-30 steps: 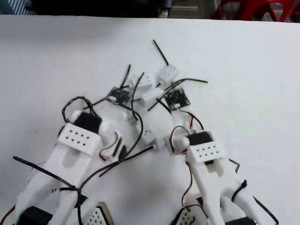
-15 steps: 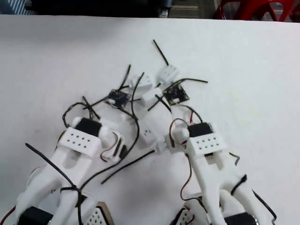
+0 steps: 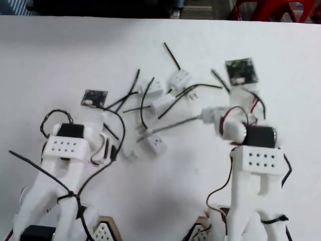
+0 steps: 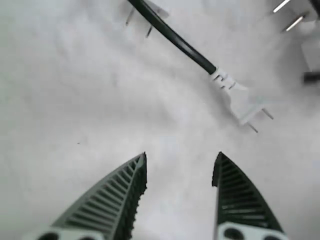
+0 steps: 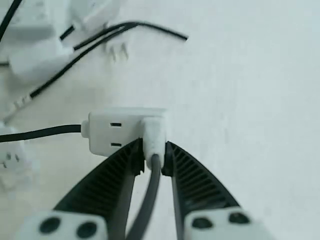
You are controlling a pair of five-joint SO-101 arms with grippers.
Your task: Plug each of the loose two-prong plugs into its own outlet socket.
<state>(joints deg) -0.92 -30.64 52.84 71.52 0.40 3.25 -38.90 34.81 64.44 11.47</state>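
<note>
Off the surface [image 3: 281, 45], the right claw [image 5: 152, 150] was clamped on a plug [image 5: 154, 131], apparently seated in a socket [image 5: 112, 132]; carrying both away to the right seemed next. The left claw [image 4: 180, 159] hung half open, empty, near a loose plug [image 4: 244, 102] needing pickup.

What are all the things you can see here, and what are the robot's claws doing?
table: one, white, under everything
socket: one, white, at the right claw
held plug: one, white, pressed against that socket
loose plug: one, white, prongs bare, in front of the left claw
more plugs and sockets: several, white, mid-table, too tangled to count
cords: several, black, tangled mid-table
arms: two, white, at the near edge
left claw: one, dark, open over bare table
right claw: one, dark, shut on the held plug
</note>
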